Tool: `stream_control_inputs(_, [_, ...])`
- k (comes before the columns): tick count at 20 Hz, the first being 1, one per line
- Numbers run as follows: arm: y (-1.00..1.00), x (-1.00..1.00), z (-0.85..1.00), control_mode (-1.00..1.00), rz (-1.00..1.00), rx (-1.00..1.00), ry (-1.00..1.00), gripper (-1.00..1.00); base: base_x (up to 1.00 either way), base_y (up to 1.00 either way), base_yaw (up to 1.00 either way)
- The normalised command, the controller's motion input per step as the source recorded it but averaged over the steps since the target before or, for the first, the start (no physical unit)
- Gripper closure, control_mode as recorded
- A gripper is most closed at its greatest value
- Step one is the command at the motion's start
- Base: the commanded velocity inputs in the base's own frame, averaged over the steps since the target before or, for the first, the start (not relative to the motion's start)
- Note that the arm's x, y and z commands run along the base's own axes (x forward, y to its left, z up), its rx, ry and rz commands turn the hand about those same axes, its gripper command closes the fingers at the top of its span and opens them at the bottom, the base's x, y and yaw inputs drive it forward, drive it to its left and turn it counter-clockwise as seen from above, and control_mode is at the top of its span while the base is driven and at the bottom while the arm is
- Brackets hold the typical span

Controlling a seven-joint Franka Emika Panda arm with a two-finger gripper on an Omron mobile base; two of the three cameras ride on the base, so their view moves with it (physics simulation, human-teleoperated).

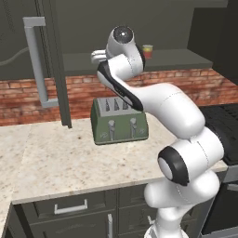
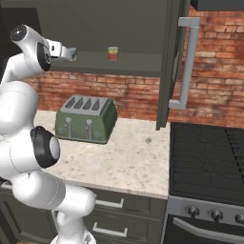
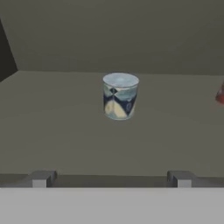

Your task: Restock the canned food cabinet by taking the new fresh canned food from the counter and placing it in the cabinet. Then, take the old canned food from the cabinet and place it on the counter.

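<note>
The old canned food [image 3: 120,96], a blue-grey can with a pale label, stands upright on the shelf of the cabinet [image 3: 65,122], centred a short way ahead of my gripper [image 3: 111,178]. The fingers [image 3: 41,178] are spread wide with nothing between them. From the right base view the gripper [image 2: 64,51] reaches into the cabinet [image 2: 138,64] right beside that can [image 2: 72,54]. The new fresh canned food [image 2: 113,53], red with a yellow band, stands further right on the same shelf [image 1: 176,59]; the can [image 1: 147,50] also shows past my arm. The counter [image 1: 60,158] lies below.
A green toaster [image 1: 120,120] sits on the counter under the shelf. The cabinet doors hang open, one on the left [image 1: 37,65] and one on the right [image 2: 188,62]. A black stovetop [image 2: 209,157] borders the counter on the right. Drawers [image 1: 69,207] run below the counter edge.
</note>
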Motion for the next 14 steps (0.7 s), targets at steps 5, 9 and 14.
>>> stream_control_inputs(5, [-0.05, 0.12, 0.00, -1.00, 0.00, 0.00, 0.00, -1.00, 0.00, 0.00, 0.00])
stream_control_inputs(9, [-0.08, 0.17, 0.00, -1.00, 0.00, 0.00, 0.00, -1.00, 0.00, 0.00, 0.00])
stream_control_inputs(14, [-0.03, 0.20, 0.00, -1.00, 0.00, 0.01, 0.00, -1.00, 0.00, 0.00, 0.00])
